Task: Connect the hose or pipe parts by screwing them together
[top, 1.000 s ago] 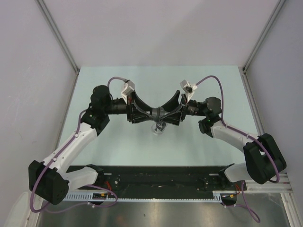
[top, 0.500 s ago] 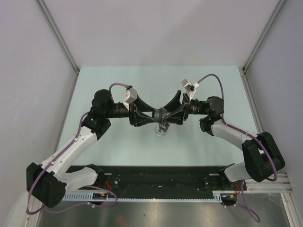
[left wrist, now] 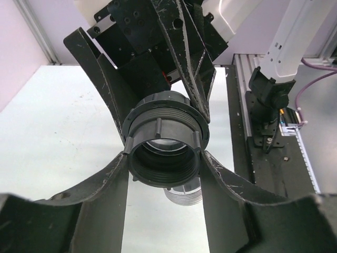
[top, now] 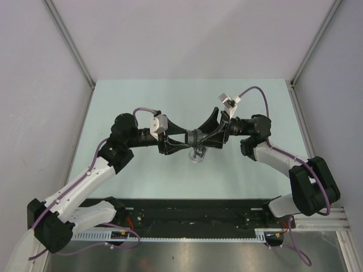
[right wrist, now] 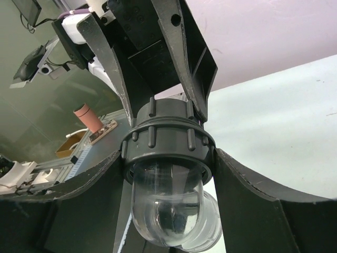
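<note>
The two hose or pipe parts meet in mid-air above the table's middle. One is a dark grey ring nut (left wrist: 158,125) with inner threads. The other is a clear elbow (right wrist: 166,211) with a grey ribbed collar (right wrist: 168,141). The nut (top: 193,136) sits end-on against the collar, and the elbow (top: 197,154) hangs below them. My left gripper (left wrist: 165,158) is shut on the ring nut, both fingers touching its sides. My right gripper (right wrist: 168,158) is shut on the collar from the opposite side. The grippers (top: 186,137) (top: 199,139) face each other tip to tip.
The pale green table (top: 142,102) lies under the parts, with grey walls left, right and behind. A black rail with both arm bases (top: 187,212) runs along the near edge.
The left arm's elbow has swung out and its wrist has rolled, carrying its camera round. The joined parts have drifted slightly right. Both grips are unchanged.
</note>
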Action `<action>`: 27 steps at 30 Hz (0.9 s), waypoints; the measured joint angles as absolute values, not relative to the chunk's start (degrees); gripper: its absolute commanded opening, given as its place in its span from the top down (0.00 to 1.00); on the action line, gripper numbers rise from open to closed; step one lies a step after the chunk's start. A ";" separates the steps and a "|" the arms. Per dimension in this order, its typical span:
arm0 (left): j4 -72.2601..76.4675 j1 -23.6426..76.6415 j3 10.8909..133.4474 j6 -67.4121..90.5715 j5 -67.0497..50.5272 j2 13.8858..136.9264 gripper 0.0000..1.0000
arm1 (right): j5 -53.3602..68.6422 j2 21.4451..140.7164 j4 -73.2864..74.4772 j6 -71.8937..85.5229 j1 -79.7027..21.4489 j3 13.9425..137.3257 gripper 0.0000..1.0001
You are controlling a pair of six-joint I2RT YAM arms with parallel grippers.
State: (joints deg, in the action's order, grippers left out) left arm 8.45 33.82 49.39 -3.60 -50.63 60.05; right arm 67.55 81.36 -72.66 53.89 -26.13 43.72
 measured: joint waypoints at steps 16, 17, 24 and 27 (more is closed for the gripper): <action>6.15 37.82 47.42 -15.68 -41.93 57.82 1.00 | 68.69 84.01 -73.89 59.61 -25.19 44.45 1.00; 5.91 38.17 47.44 -16.53 -41.10 57.67 1.00 | 68.60 84.12 -73.91 59.81 -25.15 44.49 1.00; 4.56 39.46 47.44 -20.38 -36.58 57.47 1.00 | 67.68 85.54 -74.02 60.53 -24.99 44.73 1.00; 3.70 40.10 47.42 -22.09 -34.46 57.41 1.00 | 67.31 86.43 -74.06 60.64 -24.99 44.84 1.00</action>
